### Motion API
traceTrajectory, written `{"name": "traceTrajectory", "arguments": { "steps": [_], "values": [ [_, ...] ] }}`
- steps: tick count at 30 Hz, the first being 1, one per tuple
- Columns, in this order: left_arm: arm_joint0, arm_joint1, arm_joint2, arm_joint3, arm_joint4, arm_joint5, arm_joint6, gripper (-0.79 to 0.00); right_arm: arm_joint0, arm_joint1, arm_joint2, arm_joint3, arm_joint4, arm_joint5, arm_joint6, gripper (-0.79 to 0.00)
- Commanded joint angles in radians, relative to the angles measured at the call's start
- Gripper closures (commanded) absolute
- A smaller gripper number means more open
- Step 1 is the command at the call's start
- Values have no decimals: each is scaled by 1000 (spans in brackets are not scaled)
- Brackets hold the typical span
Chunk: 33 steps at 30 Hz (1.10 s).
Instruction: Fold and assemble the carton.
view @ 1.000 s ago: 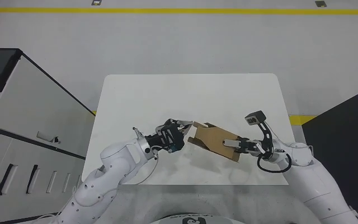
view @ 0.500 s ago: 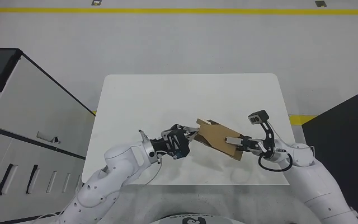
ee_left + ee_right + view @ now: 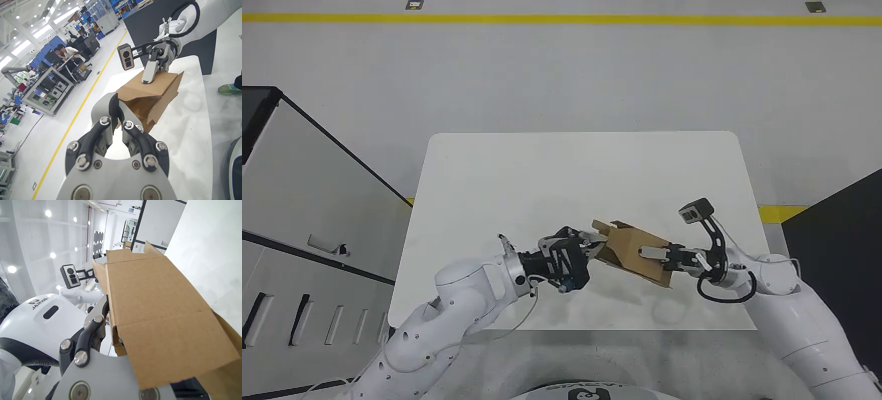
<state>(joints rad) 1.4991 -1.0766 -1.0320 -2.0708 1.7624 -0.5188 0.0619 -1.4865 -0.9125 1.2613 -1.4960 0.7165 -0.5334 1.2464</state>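
Note:
A brown cardboard carton (image 3: 634, 247) lies on its side near the front of the white table (image 3: 542, 180), held between both arms. My right gripper (image 3: 654, 254) is shut on the carton's right end, with one finger (image 3: 148, 75) pressed on its upper panel (image 3: 151, 89). In the right wrist view the carton wall (image 3: 157, 306) runs out from between the jaws beside one finger (image 3: 103, 311). My left gripper (image 3: 120, 111) is at the open left end (image 3: 592, 248), its fingers nearly together on the edge of a flap (image 3: 132, 106).
A grey cabinet (image 3: 302, 200) stands left of the table and a dark cabinet (image 3: 842, 230) to its right. The carton sits close to the table's front edge. The far half of the table is bare.
My left gripper has moved right to the carton's open end and its fingers have stayed together. The carton's left end has lifted and turned slightly. The right gripper has kept its hold.

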Motion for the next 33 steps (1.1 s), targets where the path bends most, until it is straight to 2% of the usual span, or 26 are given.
{"name": "traceTrajectory", "arguments": {
  "steps": [1, 20, 33],
  "values": [
    [-1, 0, 2, -2, -1, -3, 2, 0, 0, -1, -1, -3, -10, 5, -7, 0],
    [-11, -1, 22, -4, 4, -9, 15, 0, 10, -14, -29, -38, -81, 59, -77, 0],
    [-53, -11, 81, 10, 17, -22, -11, 0, 19, -19, -33, -39, -98, 70, -86, 0]
  ]
}}
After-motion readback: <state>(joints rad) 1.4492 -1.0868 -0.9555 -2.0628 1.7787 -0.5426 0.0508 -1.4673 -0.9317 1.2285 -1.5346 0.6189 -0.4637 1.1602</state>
